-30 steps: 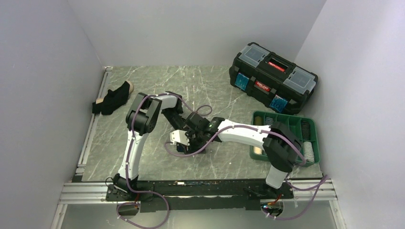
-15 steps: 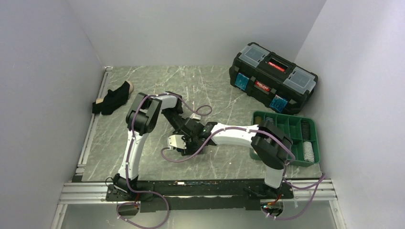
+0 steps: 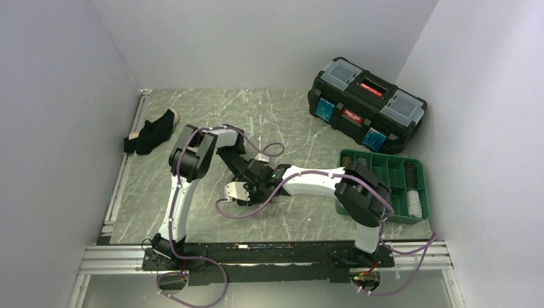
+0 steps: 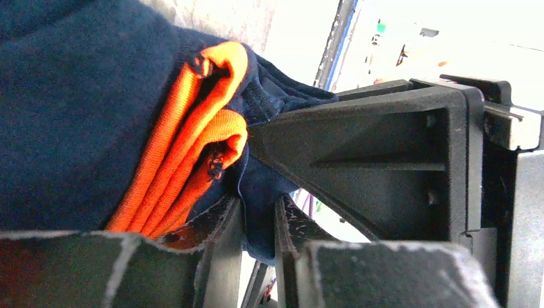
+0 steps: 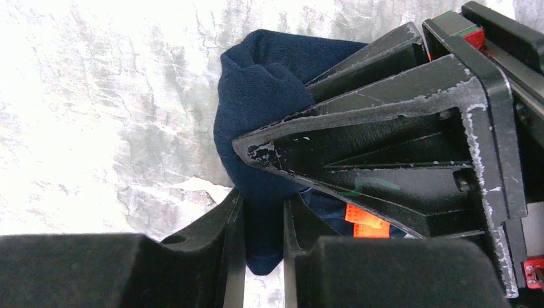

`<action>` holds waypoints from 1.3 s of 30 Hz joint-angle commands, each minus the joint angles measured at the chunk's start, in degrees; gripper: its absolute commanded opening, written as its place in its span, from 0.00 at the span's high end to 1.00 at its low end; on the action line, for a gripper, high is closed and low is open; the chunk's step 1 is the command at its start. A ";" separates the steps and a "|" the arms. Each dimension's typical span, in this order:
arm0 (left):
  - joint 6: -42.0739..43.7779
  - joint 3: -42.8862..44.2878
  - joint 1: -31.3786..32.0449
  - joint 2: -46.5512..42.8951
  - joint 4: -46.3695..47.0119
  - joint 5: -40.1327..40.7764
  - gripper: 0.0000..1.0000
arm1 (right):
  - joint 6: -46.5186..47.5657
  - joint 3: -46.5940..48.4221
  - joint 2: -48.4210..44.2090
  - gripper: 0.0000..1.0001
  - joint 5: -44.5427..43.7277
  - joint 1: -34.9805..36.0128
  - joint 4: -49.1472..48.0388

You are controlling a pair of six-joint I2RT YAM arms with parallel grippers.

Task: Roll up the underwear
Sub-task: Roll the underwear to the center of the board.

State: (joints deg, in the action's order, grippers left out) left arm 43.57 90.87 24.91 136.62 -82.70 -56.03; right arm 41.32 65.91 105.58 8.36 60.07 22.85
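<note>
**Left fingers**: nearly closed, with only a narrow slot between them. A fold of the navy underwear fills the slot and is gripped. In the left wrist view, the bulk of the garment lies at 9 to 10 o'clock from the grip point. Its orange waistband is folded in layers just beside the fingers.

**Right fingers**: also nearly closed, pinching a fold of the same navy underwear. In the right wrist view, the cloth bunches at 12 o'clock from the grip point, over the table. Whether the cloth rests on the table or hangs clear of it cannot be told.

**Grip spacing:** each wrist view shows the other arm's fingers at 2 o'clock, touching the cloth. The two grips sit just beside each other.

**Top view:** both arms reach in and meet near the table centre. The gripped garment is mostly hidden beneath them.

**Other items:**
- The black underwear lies at 10 o'clock on the table, well apart from the arms.
- The black toolbox stands at 1 to 2 o'clock.
- The green tray sits at 3 to 4 o'clock. Its contents are too small to identify.
</note>
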 commanded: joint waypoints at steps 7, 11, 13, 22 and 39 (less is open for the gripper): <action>-0.29 -4.10 -2.66 -4.56 9.00 12.68 0.58 | -1.36 -2.07 4.81 1.00 7.50 0.56 8.52; -0.37 -4.98 -3.42 -6.18 9.31 14.10 0.53 | -1.59 -1.27 5.25 1.00 8.84 0.62 10.98; -0.33 -5.56 -3.85 -7.12 9.40 14.52 0.53 | -1.61 -0.81 5.57 1.00 9.55 0.49 11.96; 0.69 -8.93 -7.53 -13.19 9.33 15.92 0.51 | -1.62 3.16 7.63 1.00 13.57 -0.90 16.90; -6.43 -23.45 -26.78 -38.66 26.63 19.17 0.45 | 4.97 20.15 16.64 1.00 31.63 -8.53 38.79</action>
State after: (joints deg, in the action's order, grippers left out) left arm 40.51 71.02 2.11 107.44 -64.53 -37.41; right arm 43.13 82.74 116.20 29.52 53.17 45.12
